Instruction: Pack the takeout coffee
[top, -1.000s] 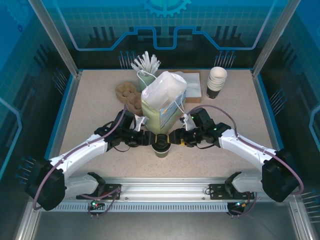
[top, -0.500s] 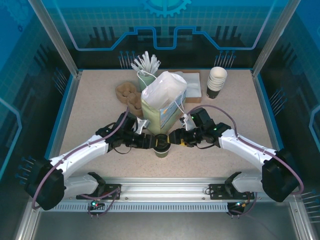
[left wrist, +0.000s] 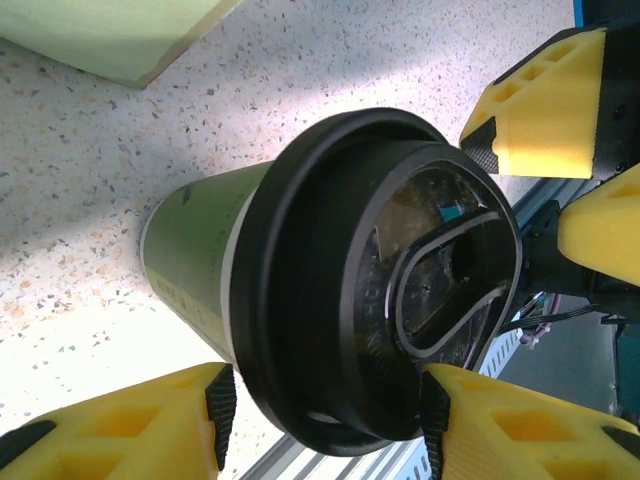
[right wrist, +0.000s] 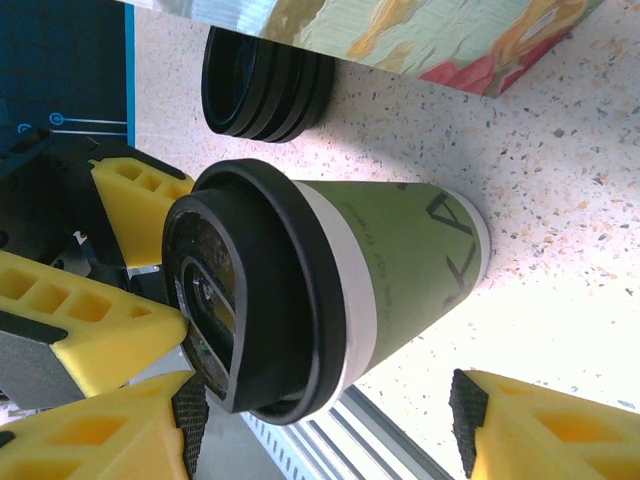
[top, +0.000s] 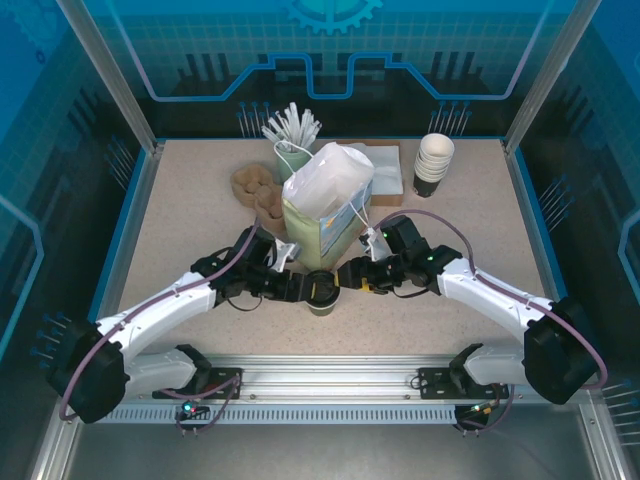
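Left wrist: left claw (left wrist: 328, 405) is part open at the takeout coffee's lid rim, probably readying a lift. Cup is standing on the worktop (top: 190, 210) at 6 o'clock of the paper bag (top: 325, 205). Right claw (top: 348, 276) is hanging released at the cup's 3 o'clock, likely guarding against a tip.

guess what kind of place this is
Probably a robot test cell staged as a coffee counter: a blue-panelled enclosure around a speckled table, with a paper bag, stacked lidless cups and a takeout coffee.

Green, black-lidded takeout coffee (right wrist: 400, 240) on speckled worktop (right wrist: 560, 130), just ahead of wide-spread right gripper (right wrist: 325, 405); lid stack (right wrist: 265, 85) beyond, beside paper bag (right wrist: 400, 30).
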`<state>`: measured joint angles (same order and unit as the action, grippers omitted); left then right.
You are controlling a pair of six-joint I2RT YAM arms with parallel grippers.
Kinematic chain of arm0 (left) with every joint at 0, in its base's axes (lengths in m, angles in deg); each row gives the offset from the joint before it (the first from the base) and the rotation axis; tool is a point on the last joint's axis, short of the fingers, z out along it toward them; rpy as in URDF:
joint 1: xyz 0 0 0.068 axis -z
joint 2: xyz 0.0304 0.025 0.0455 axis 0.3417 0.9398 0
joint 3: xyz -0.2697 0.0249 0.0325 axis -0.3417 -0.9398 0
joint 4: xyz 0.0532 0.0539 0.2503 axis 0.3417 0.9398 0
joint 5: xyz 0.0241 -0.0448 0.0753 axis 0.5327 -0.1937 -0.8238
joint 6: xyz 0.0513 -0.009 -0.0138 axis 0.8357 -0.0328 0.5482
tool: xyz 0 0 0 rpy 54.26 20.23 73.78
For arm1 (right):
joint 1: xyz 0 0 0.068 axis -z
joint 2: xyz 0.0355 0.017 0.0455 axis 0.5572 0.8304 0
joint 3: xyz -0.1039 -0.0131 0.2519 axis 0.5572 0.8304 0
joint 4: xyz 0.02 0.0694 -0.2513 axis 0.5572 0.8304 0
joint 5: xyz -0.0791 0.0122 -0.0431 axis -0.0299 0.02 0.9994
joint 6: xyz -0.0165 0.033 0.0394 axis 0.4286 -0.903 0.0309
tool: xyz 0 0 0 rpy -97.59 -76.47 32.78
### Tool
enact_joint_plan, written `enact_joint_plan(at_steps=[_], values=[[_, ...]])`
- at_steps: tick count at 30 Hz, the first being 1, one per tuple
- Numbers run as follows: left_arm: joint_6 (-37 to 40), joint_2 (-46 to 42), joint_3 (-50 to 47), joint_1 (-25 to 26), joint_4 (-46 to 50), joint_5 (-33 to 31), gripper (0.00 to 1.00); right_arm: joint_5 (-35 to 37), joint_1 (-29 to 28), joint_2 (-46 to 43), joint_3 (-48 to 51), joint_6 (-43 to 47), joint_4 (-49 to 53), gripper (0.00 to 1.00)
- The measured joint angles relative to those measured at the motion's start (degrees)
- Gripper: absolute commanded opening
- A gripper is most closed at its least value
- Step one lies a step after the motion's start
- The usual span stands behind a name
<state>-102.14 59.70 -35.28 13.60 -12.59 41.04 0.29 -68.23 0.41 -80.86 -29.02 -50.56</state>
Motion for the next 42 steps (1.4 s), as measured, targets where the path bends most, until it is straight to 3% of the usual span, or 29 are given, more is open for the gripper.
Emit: enact_joint_plan(at_steps=[7,20,42], values=[[0.00,-0.55,0.00,0.02,0.72,-0.98,0.56,-0.02,-0.26,0.26,-0.31,0.00,0.07,0.68],[3.06,-0.76,2.99,0.02,1.88,-3.93,0.75,0.04,-0.90,0.66,-2.16,0.90,1.57,0.67],[3.72,1.44,3.48,-0.85,0.66,-4.68,0.60,0.24,-2.01,2.82,-2.60,0.90,1.40,0.67]])
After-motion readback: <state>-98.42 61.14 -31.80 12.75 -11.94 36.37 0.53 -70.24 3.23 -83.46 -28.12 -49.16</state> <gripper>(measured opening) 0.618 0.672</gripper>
